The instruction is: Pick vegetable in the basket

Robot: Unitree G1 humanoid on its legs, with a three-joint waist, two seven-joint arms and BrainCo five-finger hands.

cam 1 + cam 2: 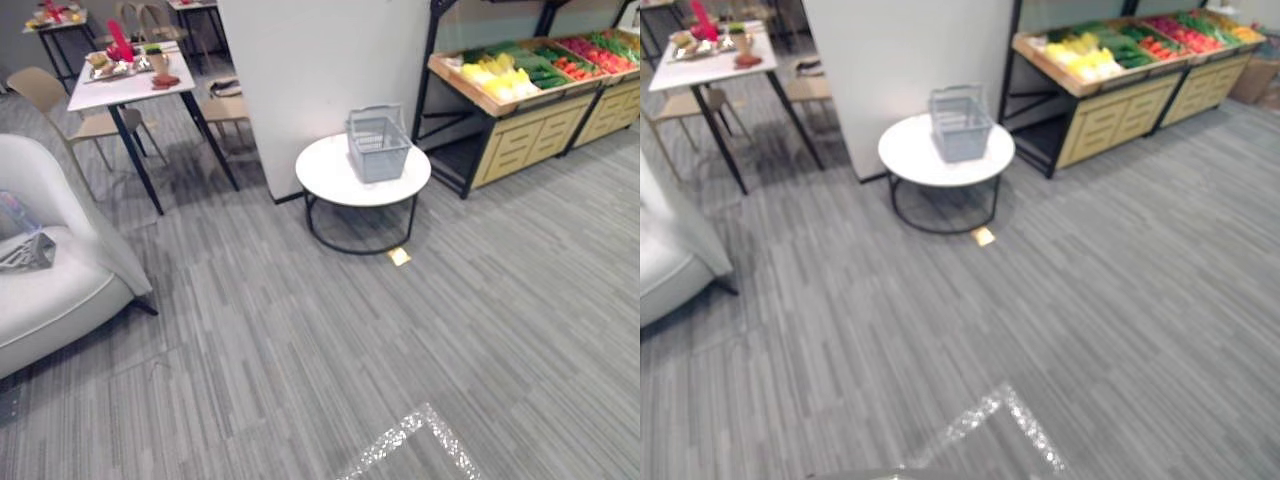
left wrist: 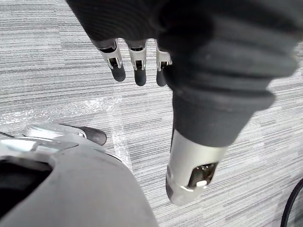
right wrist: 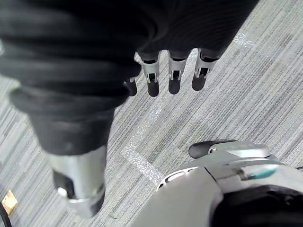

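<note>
Only starting. Dangling left hand (image 2: pixel 138 71) and right hand (image 3: pixel 174 78) over the floor (image 1: pixel 400 350), fingers straight, holding nothing. Needing to reach vegetables (image 1: pixel 500 75) on the stand (image 1: pixel 520 135), near the basket (image 1: pixel 380 150) on the round bench (image 1: pixel 335 175).

Grey striped floor (image 1: pixel 300 350), white wall (image 1: pixel 310 70) at the back. Round table (image 1: pixel 330 178) before the wall, wooden stand (image 1: pixel 520 135) to its right. Armchair (image 1: pixel 50 290) at left, dining table (image 1: pixel 120 92) and chairs (image 1: pixel 42 90) behind.

Legible text and signs: none.
The basket (image 1: pixel 378 146), produce stand (image 1: pixel 521 138) and yellow floor marker (image 1: pixel 399 256) carry no readable print.
</note>
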